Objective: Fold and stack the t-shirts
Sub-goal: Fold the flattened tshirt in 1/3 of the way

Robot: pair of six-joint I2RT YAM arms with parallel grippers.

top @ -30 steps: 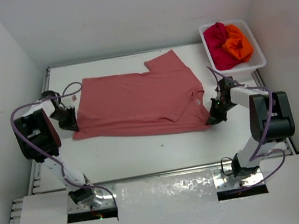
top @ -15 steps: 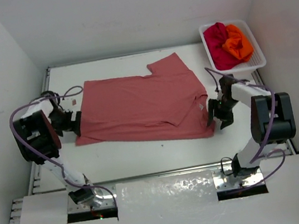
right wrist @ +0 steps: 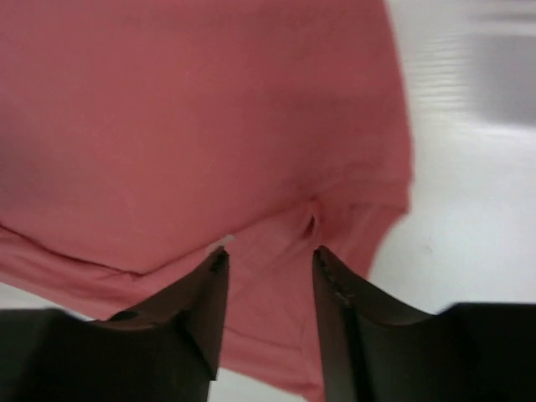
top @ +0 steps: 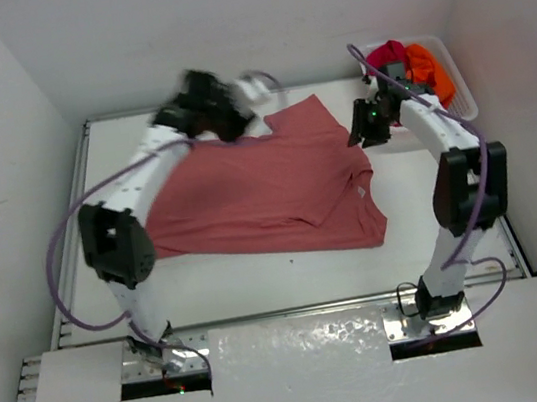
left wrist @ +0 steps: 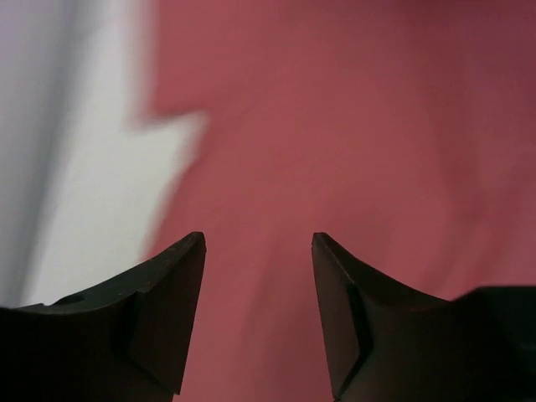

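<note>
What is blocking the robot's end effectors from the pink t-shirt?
Nothing visible is. The left end effector and the right end effector are both open, facing the salmon-pink t-shirt with no object between.

Open table (top: 260, 281) in front of the pink shirt (top: 256, 188) — far right crowded by the basket (top: 463, 103) and right arm (top: 435, 131), far left by the left arm (top: 137, 183), walls (top: 11, 98) on three sides.
</note>
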